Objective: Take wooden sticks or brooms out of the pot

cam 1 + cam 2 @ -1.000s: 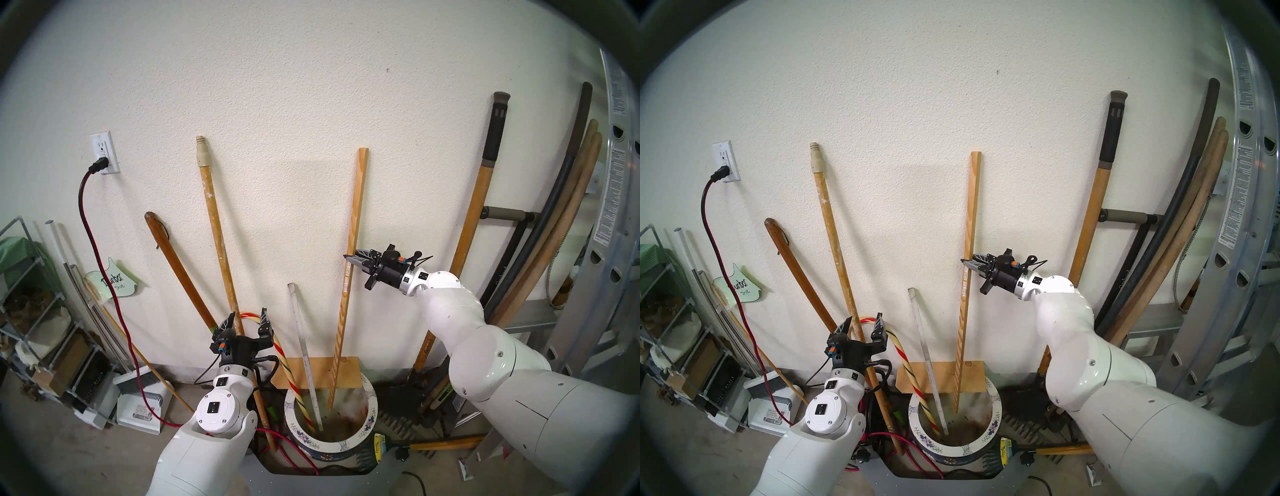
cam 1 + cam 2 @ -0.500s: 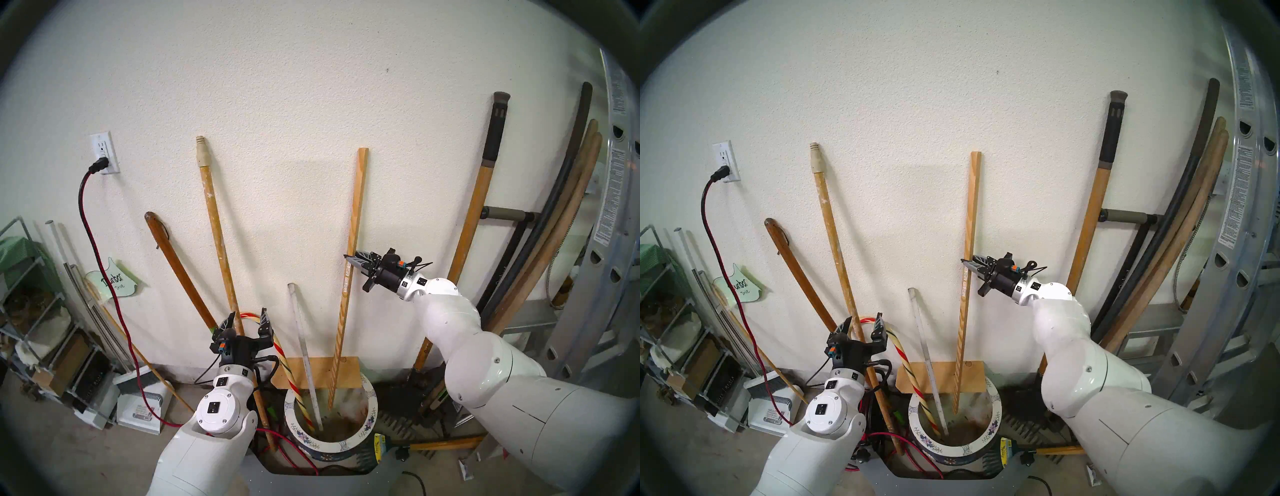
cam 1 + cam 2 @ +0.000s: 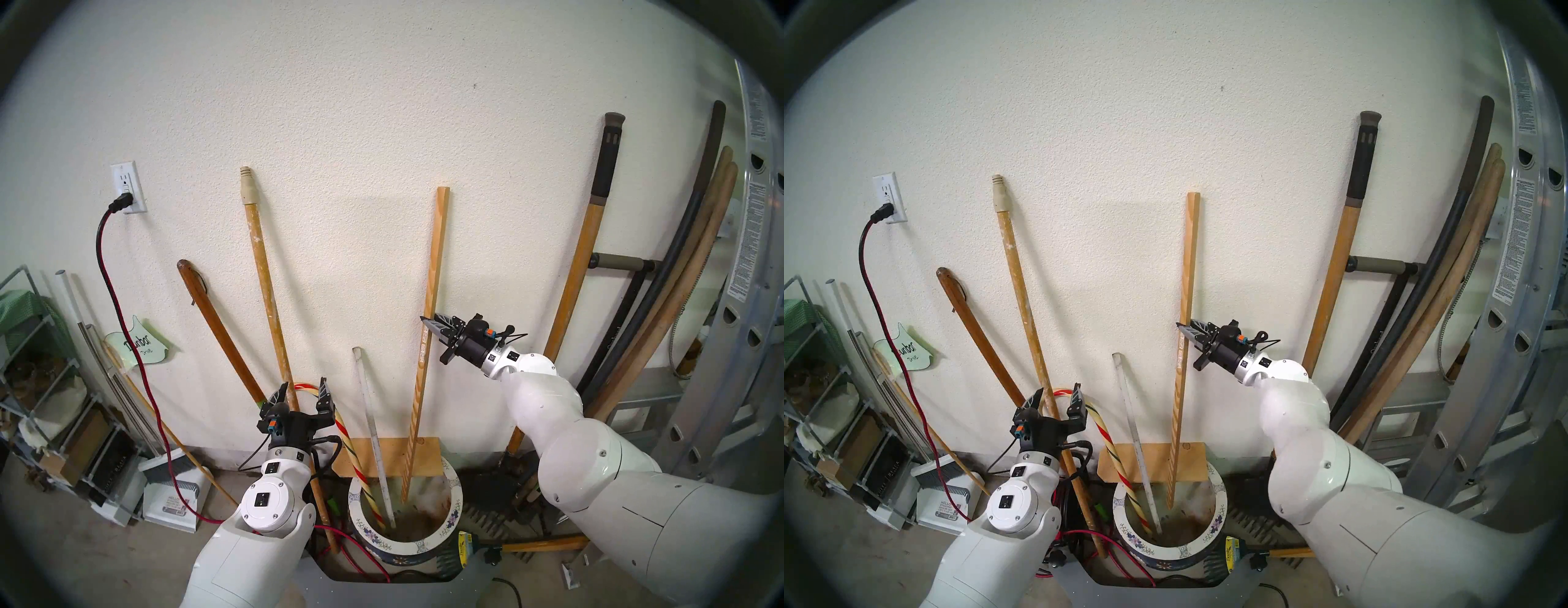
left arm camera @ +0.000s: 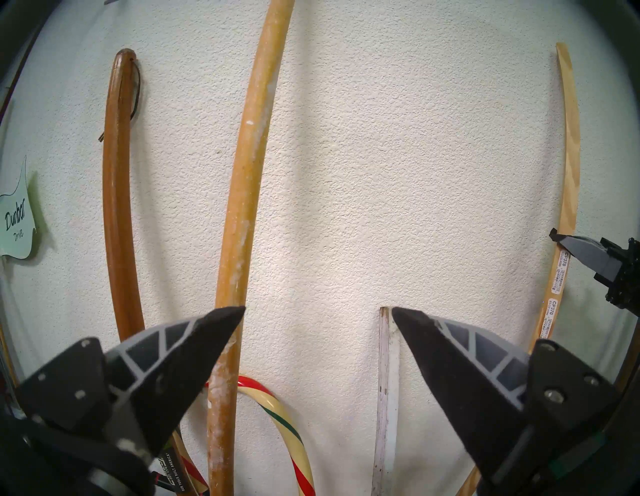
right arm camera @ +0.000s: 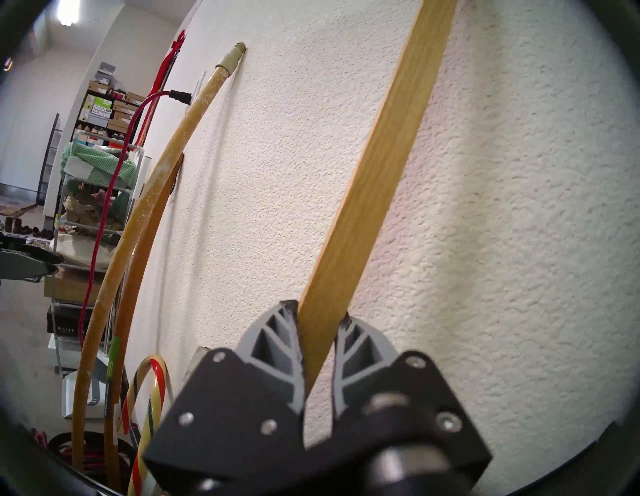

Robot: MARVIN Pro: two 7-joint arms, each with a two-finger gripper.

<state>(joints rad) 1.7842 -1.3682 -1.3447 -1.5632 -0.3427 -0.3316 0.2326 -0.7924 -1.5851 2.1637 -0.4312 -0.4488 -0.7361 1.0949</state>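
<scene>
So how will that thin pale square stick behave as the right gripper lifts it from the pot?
The thin pale stick looks light and slightly whippy. Its flat faces should resist slipping in the right gripper. Gripped mid-length, its foot may swing against the pot rim.

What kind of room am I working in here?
Most likely a home garage or storage corner: long-handled tools lean on a textured wall, an aluminium ladder stands to the right, a shelf rack of boxes to the left, and the floor is bare concrete.
</scene>
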